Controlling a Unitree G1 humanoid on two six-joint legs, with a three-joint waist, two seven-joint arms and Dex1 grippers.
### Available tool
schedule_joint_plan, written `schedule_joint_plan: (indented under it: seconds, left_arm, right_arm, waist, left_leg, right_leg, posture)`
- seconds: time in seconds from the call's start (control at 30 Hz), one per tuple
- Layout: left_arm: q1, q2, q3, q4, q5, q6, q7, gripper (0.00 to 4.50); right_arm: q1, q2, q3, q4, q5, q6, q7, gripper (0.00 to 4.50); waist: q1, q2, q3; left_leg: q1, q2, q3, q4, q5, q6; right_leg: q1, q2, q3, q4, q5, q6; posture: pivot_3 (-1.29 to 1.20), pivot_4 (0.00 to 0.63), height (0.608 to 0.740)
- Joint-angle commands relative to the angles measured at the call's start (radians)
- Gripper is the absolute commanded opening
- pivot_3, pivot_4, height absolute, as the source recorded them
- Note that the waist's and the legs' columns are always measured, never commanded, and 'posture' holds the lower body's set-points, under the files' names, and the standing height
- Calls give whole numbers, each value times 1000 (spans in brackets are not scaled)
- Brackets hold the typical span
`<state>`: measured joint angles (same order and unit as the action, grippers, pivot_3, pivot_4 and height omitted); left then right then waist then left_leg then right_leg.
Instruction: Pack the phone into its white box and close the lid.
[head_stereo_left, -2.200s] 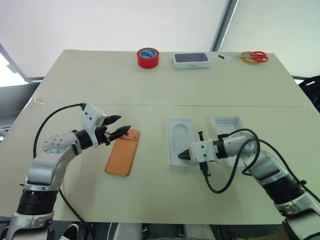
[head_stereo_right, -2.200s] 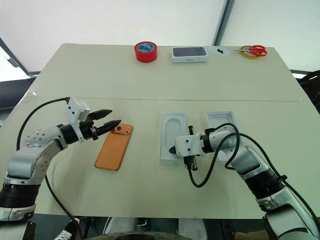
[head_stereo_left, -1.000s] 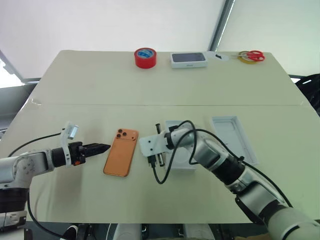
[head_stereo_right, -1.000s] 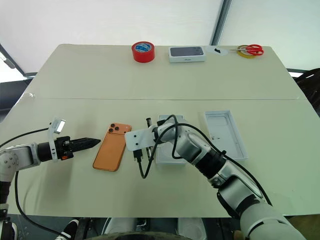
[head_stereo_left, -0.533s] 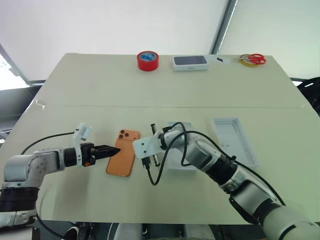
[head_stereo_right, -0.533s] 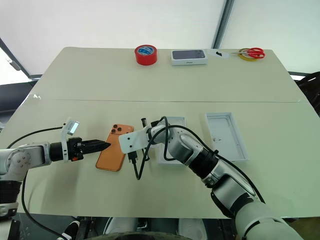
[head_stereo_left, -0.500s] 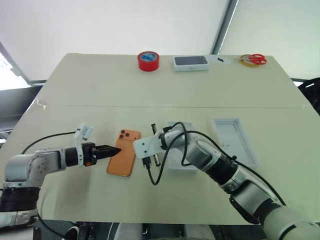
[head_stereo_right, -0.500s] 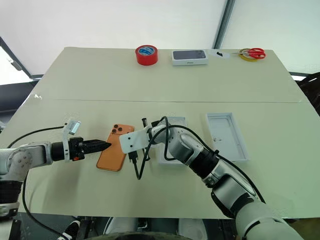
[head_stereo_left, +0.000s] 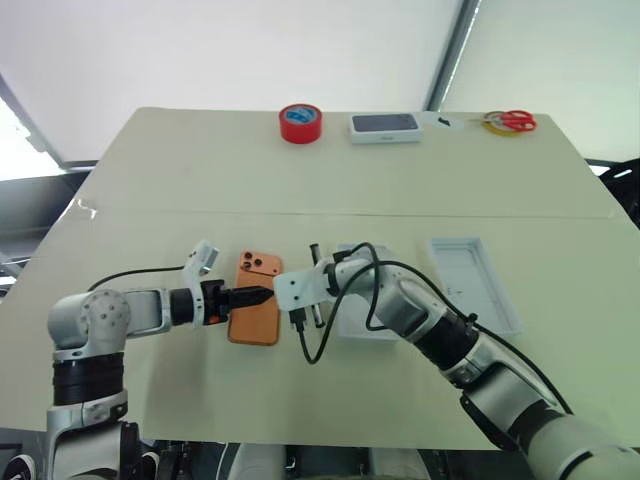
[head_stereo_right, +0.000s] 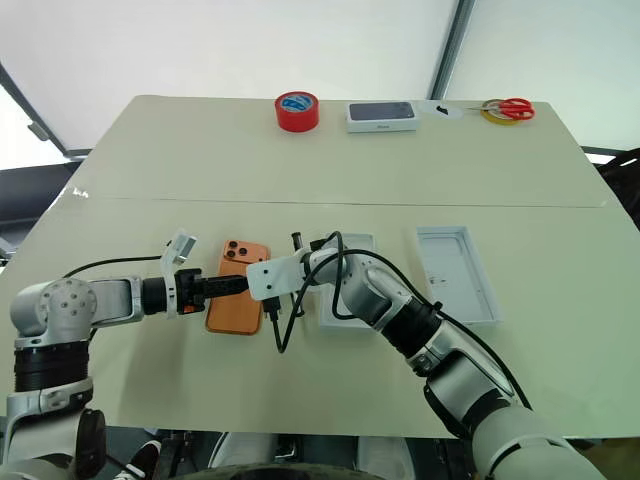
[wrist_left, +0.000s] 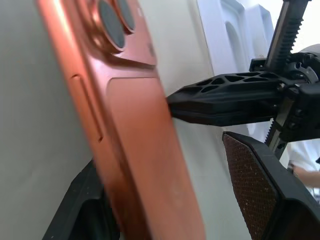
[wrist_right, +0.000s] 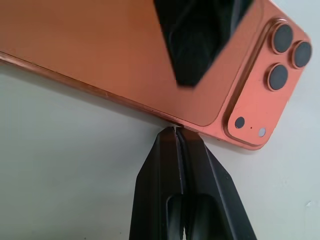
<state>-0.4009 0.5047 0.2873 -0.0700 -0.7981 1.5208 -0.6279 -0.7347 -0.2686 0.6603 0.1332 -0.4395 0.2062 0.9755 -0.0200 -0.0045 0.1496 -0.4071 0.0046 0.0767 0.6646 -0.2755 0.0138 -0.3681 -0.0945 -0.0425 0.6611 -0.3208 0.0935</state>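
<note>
The orange phone (head_stereo_left: 256, 318) lies back up on the table, its camera cluster at the far end. My left gripper (head_stereo_left: 262, 295) reaches in from the left, open. One finger is over the phone's back and the other is at its left edge. In the left wrist view the ribbed pad (wrist_left: 252, 175) stands apart from the phone (wrist_left: 135, 125). My right gripper (wrist_right: 176, 131) is shut, its tip touching the phone's right long edge. The white box (head_stereo_left: 475, 283) lies open to the right. The lid is farther right, open side up.
The white box with an oval recess (head_stereo_left: 362, 305) lies right of the phone, under my right forearm. A black cable loop (head_stereo_left: 318, 345) hangs from the right wrist. At the far edge lie a red tape roll (head_stereo_left: 300, 122), a dark-faced box (head_stereo_left: 385, 125) and scissors (head_stereo_left: 512, 120).
My left gripper has moved right, from clear of the phone to straddling its left edge. The phone now lies straighter. My right gripper has stayed shut and moved from over the white box to the phone's right edge.
</note>
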Motion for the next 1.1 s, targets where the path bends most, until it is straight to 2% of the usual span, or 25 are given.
schedule_joint_plan:
  seconds: [0.03,0.1,0.43,0.57,0.67,0.97,1.03,1.1]
  left_arm:
    - [-5,-13,-31,-45,-18,24,15,3001]
    - [8,-6,-38,-67,-16,-13,3,3001]
    - [36,-12,108,62,-69,-1,-4,3001]
    - [38,-56,121,93,-91,13,6,1743]
    - [46,-61,124,95,-102,26,-3,171]
    - [55,-56,139,145,-117,36,-10,67]
    - [61,-52,131,112,-124,-6,-24,67]
    - [62,-49,148,77,-150,-27,-38,67]
  right_arm:
    - [1,5,12,17,-3,-12,5,57]
    - [0,8,11,20,-3,-16,4,57]
    - [2,0,6,18,-8,-23,0,57]
    - [1,1,6,18,-9,-26,-1,0]
    - [3,3,4,13,-8,-17,3,0]
    - [1,5,-14,9,-3,-21,-13,0]
    - [4,28,-77,-24,73,19,-3,0]
    - [12,52,-198,-83,235,86,40,0]
  waist:
    - [-1,0,0]
    - [0,0,0]
    - [-2,-1,1]
    - [-1,-1,1]
    - [0,-2,1]
    - [-2,-2,1]
    - [-2,-2,1]
    - [-1,-3,3]
  left_leg:
    - [0,0,0,0,0,0]
    - [0,1,0,0,0,0]
    - [0,2,1,0,0,-1]
    - [-1,2,1,0,0,-1]
    - [-1,2,1,0,0,-1]
    - [-1,2,1,-1,1,-2]
    - [-1,2,1,-1,1,-2]
    - [-1,2,1,-1,1,-2]
  right_leg:
    - [0,0,0,0,0,0]
    - [0,1,0,0,0,0]
    - [-1,1,0,-1,0,0]
    - [-1,1,0,-1,0,0]
    - [-1,1,0,-1,0,0]
    - [-2,1,0,-1,0,0]
    - [-2,1,0,-1,0,0]
    - [-3,1,0,-1,0,0]
  posture:
    - [0,150,730]
    - [0,150,730]
    - [0,150,730]
    - [0,150,730]
    - [0,150,730]
    - [0,150,730]
    - [0,150,730]
    - [0,150,730]
